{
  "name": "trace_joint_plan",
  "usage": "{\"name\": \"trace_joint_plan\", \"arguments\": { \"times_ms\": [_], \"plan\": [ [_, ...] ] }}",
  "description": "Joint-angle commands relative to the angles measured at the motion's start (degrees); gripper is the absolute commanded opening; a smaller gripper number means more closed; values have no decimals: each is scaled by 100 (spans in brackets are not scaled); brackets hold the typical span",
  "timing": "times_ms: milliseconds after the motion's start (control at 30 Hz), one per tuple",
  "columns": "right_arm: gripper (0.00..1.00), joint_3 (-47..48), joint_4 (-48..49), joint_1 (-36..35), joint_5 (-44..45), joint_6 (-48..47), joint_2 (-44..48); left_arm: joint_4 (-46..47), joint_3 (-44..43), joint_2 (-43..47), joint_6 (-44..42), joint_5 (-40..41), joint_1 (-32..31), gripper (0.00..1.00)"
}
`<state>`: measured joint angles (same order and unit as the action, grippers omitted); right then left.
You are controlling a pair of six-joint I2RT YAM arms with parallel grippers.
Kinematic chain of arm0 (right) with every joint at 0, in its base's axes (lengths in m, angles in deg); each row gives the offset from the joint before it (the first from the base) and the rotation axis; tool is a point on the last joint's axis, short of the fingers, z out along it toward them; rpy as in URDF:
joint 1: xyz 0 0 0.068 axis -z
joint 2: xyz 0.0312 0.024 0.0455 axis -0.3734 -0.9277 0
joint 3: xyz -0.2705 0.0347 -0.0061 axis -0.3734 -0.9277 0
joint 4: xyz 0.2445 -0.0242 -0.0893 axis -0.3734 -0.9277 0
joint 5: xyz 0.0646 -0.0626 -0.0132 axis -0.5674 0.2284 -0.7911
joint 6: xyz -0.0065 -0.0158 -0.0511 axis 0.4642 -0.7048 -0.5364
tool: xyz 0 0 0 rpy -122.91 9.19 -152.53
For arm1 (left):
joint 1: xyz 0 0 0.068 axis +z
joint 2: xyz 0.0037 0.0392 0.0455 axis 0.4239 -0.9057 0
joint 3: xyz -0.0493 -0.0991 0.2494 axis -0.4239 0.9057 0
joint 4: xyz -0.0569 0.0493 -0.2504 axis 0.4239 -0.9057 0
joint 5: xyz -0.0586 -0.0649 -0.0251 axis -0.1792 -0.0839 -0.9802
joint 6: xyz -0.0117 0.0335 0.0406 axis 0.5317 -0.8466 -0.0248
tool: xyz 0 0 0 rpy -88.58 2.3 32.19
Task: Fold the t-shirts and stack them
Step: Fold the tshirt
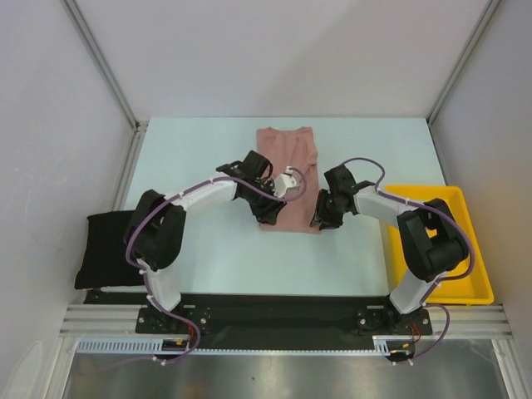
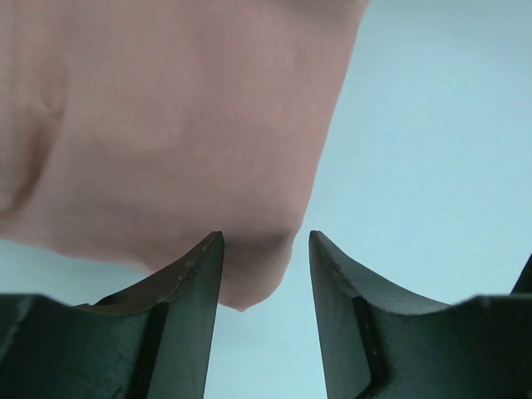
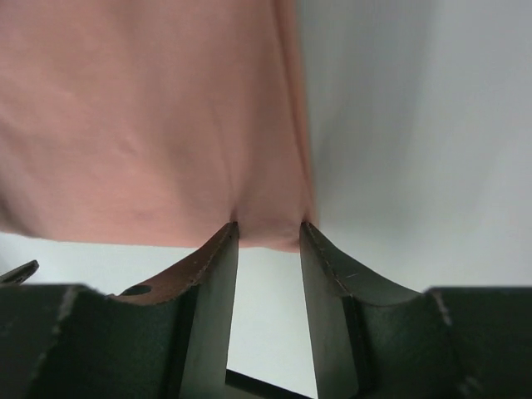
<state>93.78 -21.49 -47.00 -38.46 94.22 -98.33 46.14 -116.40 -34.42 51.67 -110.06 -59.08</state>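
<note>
Two claws, both mine, work at one pink t-shirt.

Top camera: the pink t-shirt [image 1: 287, 145] lies on the pale table [image 1: 199, 150] as a long narrow strip, which I judge to be folded lengthwise. My left gripper [image 1: 287, 184] hangs over the shirt's near half. My right gripper [image 1: 322, 218] is at its near right corner. The black t-shirt [image 1: 104, 249] is a dark bundle well to the left of the pink one. A yellow tray [image 1: 478, 249] sits well to the pink one's right.

Left wrist camera: my left gripper [image 2: 266, 237] stands with its jaws apart. A rounded corner of the pink t-shirt [image 2: 166, 125] reaches just past one fingertip. It is not pinched, and bare table shows in the gap.

Right wrist camera: my right gripper [image 3: 268, 224] also has its jaws parted. The near hem of the pink t-shirt [image 3: 141, 108] runs across right at both tips. No cloth lies down in the gap, so I judge that this claw grasps nothing.

The shirt looks light, soft and limp. It would sag from any single pinch and slide on the smooth table. I would take it at the two near corners together, catching every layer, so the fold carries over evenly.
</note>
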Motion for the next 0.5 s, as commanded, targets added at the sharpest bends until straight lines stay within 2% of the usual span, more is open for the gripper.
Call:
{"name": "trace_joint_plan", "arguments": {
  "times_ms": [0,100,233,333,467],
  "plan": [
    [41,-91,307,82,67,203,33,323,248,-74,205,147,16,50],
    [41,-188,184,144,200,115,16,420,511,-188,-75,709,25,50],
    [41,-293,70,153,209,53,121,447,600,-163,-331,1002,16,51],
    [42,-337,-62,118,253,9,393,210,407,92,-480,923,-10,55],
    [46,-416,-229,-58,314,-35,701,-81,362,540,-1067,887,-185,67]
  ]
}}
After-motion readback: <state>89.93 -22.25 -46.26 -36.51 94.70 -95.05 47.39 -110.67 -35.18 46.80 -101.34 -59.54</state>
